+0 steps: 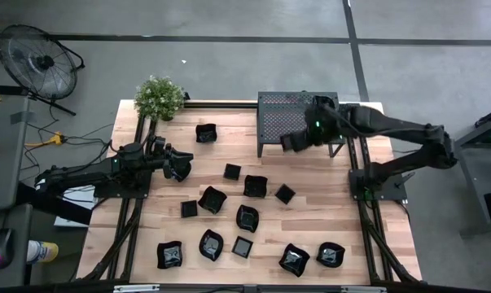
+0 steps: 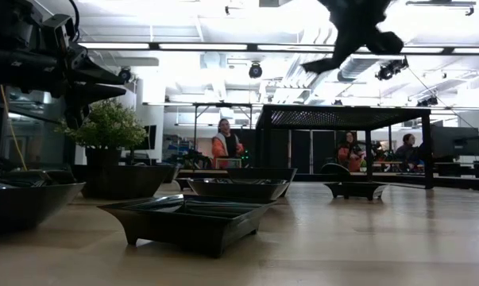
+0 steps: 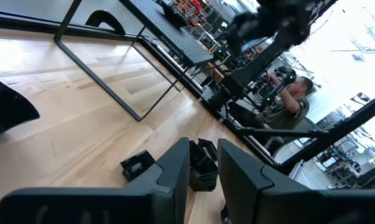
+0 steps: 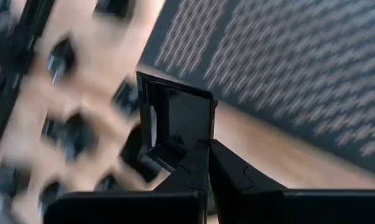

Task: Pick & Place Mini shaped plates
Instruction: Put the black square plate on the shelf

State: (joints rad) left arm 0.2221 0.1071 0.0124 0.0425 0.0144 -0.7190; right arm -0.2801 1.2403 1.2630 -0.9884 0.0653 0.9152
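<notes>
Nearest the low camera, a shallow square plate [image 2: 187, 222] sat on the table [image 2: 366, 246], its thin rim flared outward. More mini shaped plates [image 1: 243, 213] were scattered over the centre and lower part of the high view, about a dozen of them, all apart or only just beside one another.

At the left of the high view, the left gripper [image 1: 180, 165] hung over a dark plate near the table's left edge. Its fingers [image 3: 175, 171] stood slightly apart with nothing between them, a small plate [image 3: 136, 165] lying on the wood beyond.

Toward the upper right, the right gripper [image 1: 298, 140] hovered at the front edge of the perforated rack [image 1: 298, 110]. Its fingers were clamped on the rim of one square plate [image 4: 175, 121], which hung edge-on from the tips, clear of the table.

The dishes looked rigid, glossy and light, probably glazed or hard plastic, so likely slick and liable to chip if dropped. The rim seemed the only practical place to pinch: one finger inside the wall, one outside, at the middle of a straight side rather than a corner. With a hold on one edge only, the plate could swing or slip, so a slow carry and a low release would suit it.
</notes>
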